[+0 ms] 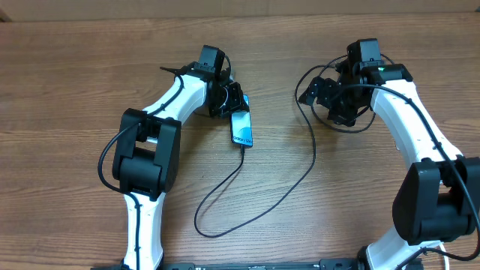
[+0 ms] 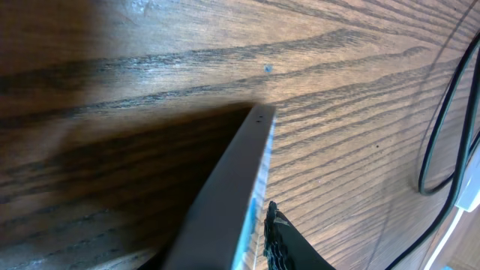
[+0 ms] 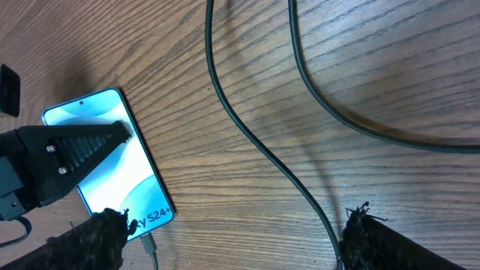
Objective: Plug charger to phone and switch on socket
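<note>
The phone [image 1: 241, 129] is held tilted up off the surface [image 1: 67, 82], with the charger [image 3: 212, 67] tip at its S24+ end. The left pincer [image 1: 236, 105] grips it, a finger [image 3: 75, 154] across the screen. The right pincer [image 3: 236, 244] hangs spread wide, gripping nothing.

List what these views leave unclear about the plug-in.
- The socket: not plainly in any view; overhead, the right arm covers the far end of the charger.
- Charger tip at the phone: small, near the right wrist view's bottom edge; tiny overhead.
</note>
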You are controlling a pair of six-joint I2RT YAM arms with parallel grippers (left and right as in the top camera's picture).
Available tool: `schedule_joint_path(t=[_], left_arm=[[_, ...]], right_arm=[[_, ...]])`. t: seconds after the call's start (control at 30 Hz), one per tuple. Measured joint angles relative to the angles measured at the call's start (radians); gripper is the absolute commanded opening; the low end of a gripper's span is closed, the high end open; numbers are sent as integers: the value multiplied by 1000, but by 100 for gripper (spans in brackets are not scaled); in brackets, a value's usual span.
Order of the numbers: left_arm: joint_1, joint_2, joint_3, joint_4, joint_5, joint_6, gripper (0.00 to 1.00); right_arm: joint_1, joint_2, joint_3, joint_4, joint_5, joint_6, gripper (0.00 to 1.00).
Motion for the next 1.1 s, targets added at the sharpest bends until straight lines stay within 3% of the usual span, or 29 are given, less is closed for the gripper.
schedule_joint_path(t=[0.83, 1.1], left_arm=[[0, -8, 6, -48, -8, -2, 39], [0, -13, 7, -79, -33, -3, 38]], right_arm=[[0, 0, 0, 1, -12, 0, 93], [0, 0, 0, 1, -15, 0, 93]])
